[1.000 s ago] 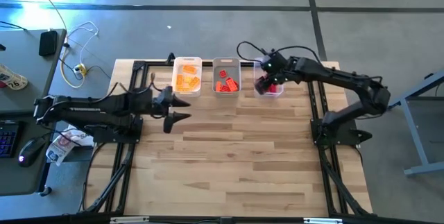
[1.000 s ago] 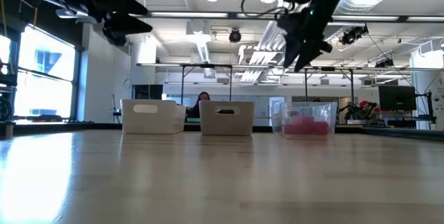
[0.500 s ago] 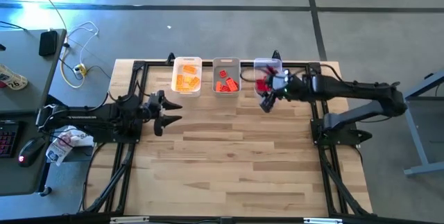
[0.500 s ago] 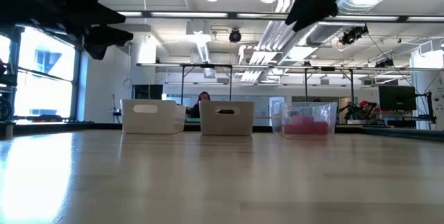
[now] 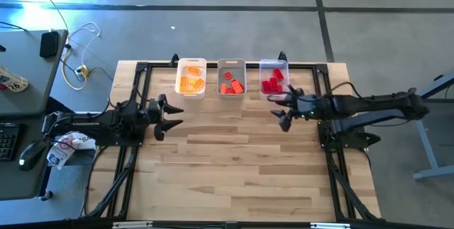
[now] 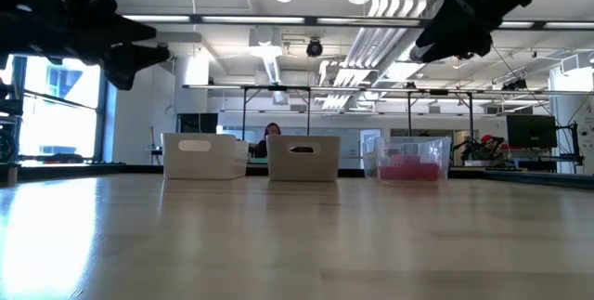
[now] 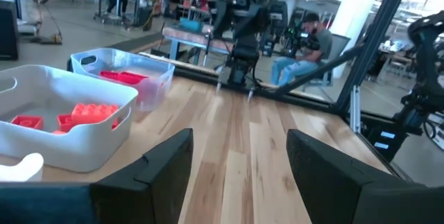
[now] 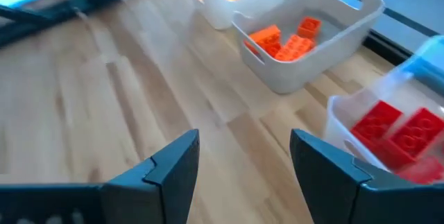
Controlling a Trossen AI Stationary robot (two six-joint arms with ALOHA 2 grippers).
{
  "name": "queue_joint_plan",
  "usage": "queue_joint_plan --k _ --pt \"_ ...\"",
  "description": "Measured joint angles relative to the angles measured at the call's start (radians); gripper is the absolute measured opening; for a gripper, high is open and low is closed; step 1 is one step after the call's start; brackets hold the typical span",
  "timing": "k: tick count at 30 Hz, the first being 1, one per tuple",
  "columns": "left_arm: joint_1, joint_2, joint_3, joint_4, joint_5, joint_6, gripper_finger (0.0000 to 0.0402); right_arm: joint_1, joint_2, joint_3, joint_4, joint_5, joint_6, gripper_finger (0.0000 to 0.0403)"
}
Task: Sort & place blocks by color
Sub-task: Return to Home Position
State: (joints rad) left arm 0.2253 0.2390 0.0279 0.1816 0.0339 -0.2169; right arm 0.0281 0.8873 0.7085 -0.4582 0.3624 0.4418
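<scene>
The left gripper [image 5: 172, 114] is held well above the left part of the table [image 5: 234, 172], with its arm stretched in from the left edge; its fingers are seen spread apart in the left wrist view, and nothing is held between them. Three bins are lined up along the far edge of the table, each just beside the next; the white bin [image 5: 191, 63] is placed furthest left, and the yellow-orange blocks [image 5: 190, 82] are gathered inside it. The grey bin [image 5: 231, 63] is set in the middle, and the orange-red blocks [image 5: 230, 84] are contained in it. The clear bin [image 5: 274, 64] is set furthest right, and the red blocks [image 5: 272, 84] are piled in it; they can be made out through its wall in the low view. No block is seen on the bare tabletop. The right gripper [image 5: 279, 111] is held in the air on the near side of the clear bin, apart from it, with its arm reaching in from the right; its fingers are likewise seen parted and nothing is gripped. A person [image 6: 272, 133] is partly seen in the room beyond, between the white and grey bins in the low view.
</scene>
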Motion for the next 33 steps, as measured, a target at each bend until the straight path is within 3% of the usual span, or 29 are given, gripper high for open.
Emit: queue_joint_plan --k 20,29,33 --pt "0.001 -0.076 -0.016 0.003 0.015 0.145 0.022 0.138 -0.464 -0.444 0.425 -0.002 -0.107 0.021" --pt "0.001 -0.076 -0.016 0.003 0.016 0.221 0.022 0.138 -0.587 -0.631 0.673 -0.051 -0.215 0.021" --pt "0.001 -0.076 -0.016 0.005 0.066 0.229 0.022 0.136 -0.602 -0.694 0.771 -0.062 -0.21 0.021"
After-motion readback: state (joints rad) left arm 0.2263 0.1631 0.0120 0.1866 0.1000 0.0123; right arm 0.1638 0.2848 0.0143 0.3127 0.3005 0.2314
